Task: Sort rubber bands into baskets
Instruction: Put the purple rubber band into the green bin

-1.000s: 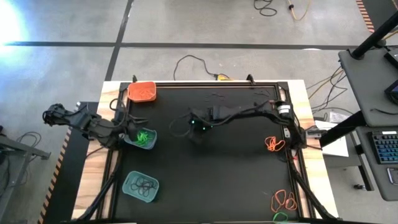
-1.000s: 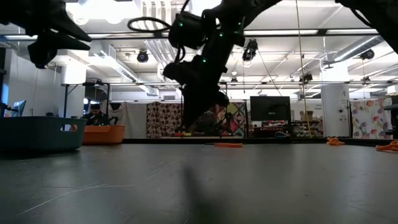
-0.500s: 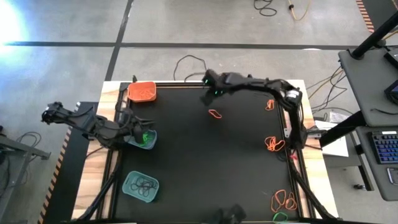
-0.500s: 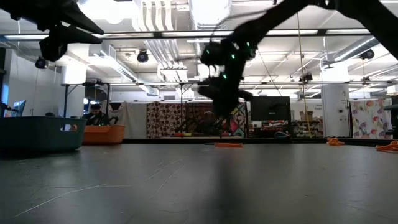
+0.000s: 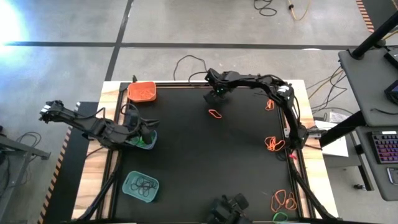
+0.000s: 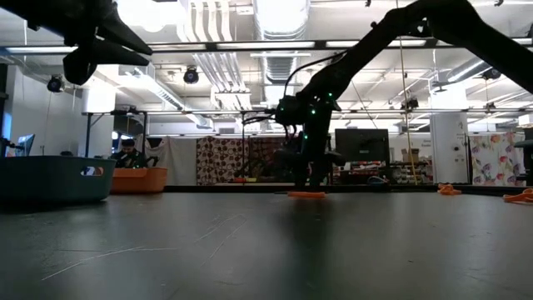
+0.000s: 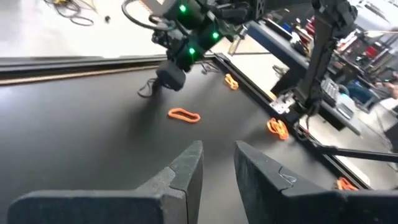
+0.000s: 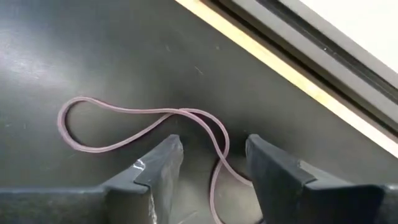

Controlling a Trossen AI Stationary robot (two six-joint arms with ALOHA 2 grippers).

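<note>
High view showed the right hand [image 5: 216,94] near the tabletop's [image 5: 205,162] twelve o'clock edge, fingers parted around a thin rubber band [image 8: 149,130], gripping nothing. An orange band [image 5: 215,114] lay just toward six o'clock. The left hand [image 5: 148,134], fingers slightly apart and empty, hovered over a teal basket [image 5: 142,140] at nine o'clock.

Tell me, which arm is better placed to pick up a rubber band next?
The right gripper: its open fingers straddle a pinkish band on the mat. The left gripper hovers over a teal basket.
</note>
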